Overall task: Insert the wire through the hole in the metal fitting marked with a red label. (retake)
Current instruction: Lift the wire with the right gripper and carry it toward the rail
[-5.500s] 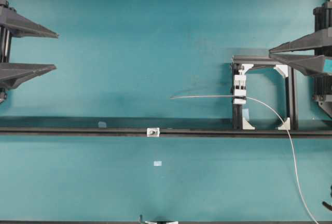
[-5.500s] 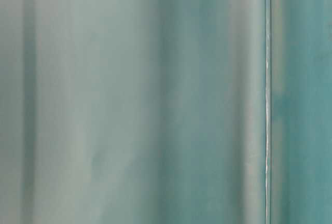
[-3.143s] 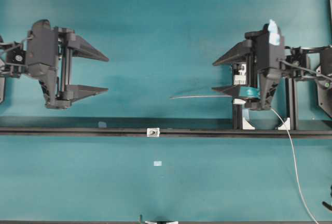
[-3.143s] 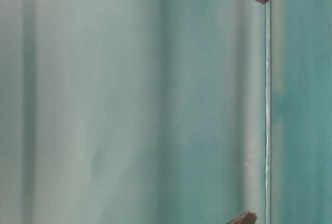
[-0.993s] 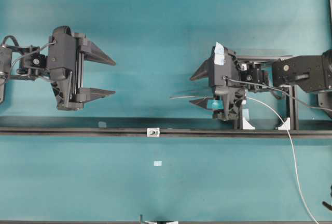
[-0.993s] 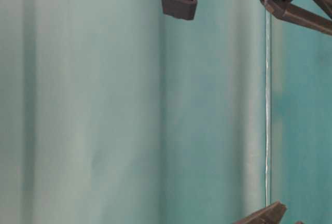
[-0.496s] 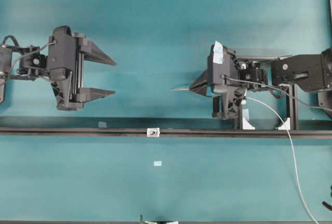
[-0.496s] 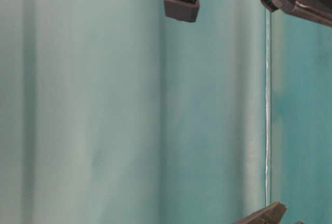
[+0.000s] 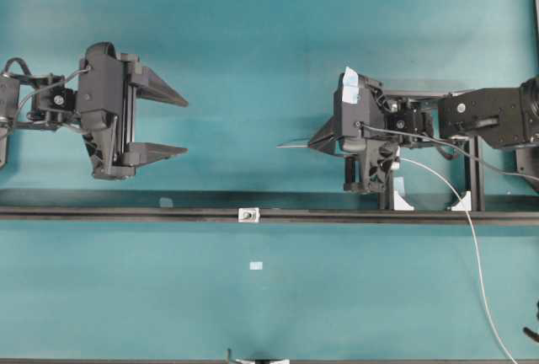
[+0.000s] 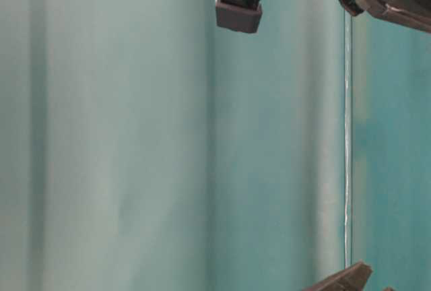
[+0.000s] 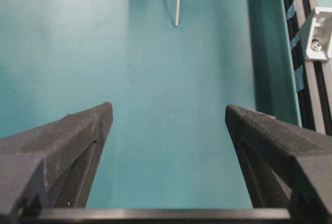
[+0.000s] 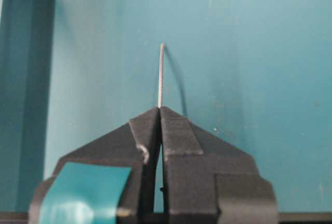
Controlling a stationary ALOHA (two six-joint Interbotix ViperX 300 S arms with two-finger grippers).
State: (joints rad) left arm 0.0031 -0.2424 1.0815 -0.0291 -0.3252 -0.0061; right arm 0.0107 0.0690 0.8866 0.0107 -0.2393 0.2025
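right gripper (image 9: 315, 141): clamped on the wire, 2 fingertips pressed together with the strand between them; in the right wrist view (image 12: 159, 111) the jaws meet at a point, no gap visible.
wire (image 9: 295, 143): thin silvery strand; short free end sticks out left of the pinched fingertips, tip above the teal table and well right of the left gripper. In the right wrist view (image 12: 160, 76) the stub rises nearly straight from the jaws, bending slightly at the tip. Behind the gripper it runs right and curves down over the black rail to the bottom edge of the overhead view.
teal tape patch (image 12: 83, 193): on the right gripper's left finger.
left gripper (image 9: 177, 125): spread wide, holding nothing, fingers pointing right; in the left wrist view (image 11: 168, 117) the 2 black fingers frame bare table, wire tip (image 11: 177, 1) far ahead near the top.
metal fitting (image 9: 248, 214): small silvery square with dark centre, sitting on the black rail, below and between both grippers, apart from both; wire not through it. In the left wrist view (image 11: 319, 33) it sits at the right edge on the rail.
hole: not clearly seen; dark centre of the fitting is a screw head.
black rail (image 9: 126, 212): runs across the overhead view, left to right.
black frame (image 9: 473, 170): upright on the rail at right, white corner brackets at its base, behind the right gripper.
pale tape square (image 9: 256, 265): on the table below the fitting.
table-level view: blurred teal, dark gripper parts at top and bottom edges only.
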